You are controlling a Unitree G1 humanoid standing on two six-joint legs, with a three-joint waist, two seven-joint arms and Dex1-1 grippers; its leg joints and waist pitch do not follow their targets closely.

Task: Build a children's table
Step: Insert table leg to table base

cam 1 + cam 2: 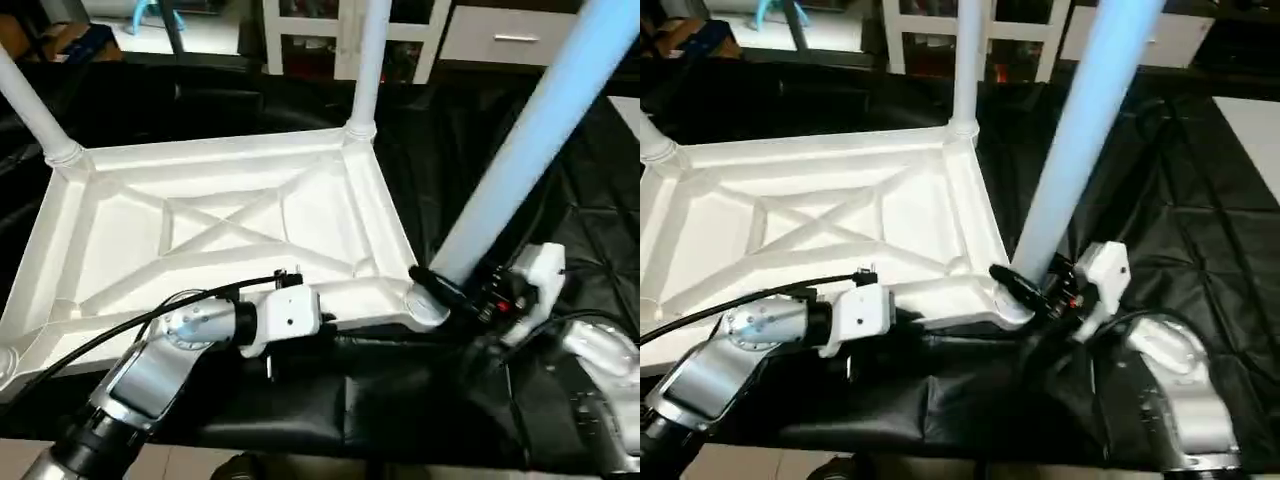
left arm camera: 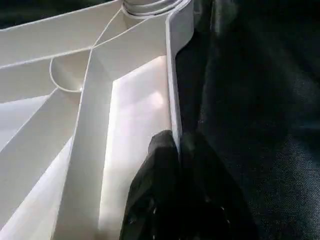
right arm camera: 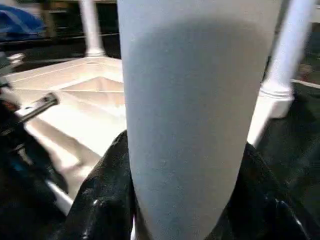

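Here the right hand (image 1: 1035,290) clasps a leg (image 1: 1080,130).

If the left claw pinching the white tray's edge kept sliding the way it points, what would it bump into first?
Probably the corner socket at the end of the tabletop's rim. The left gripper is shut on that rim, pointing along it toward the socket, though depth is hard to judge.

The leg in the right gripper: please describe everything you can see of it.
The leg is a long, smooth tube that looks like white plastic. It stands tilted, its top leaning toward the robot's right and running out of the head views. Its lower end sits at the near right corner socket of the upside-down tabletop. The right gripper is closed around it just above the socket, one black finger on each side.
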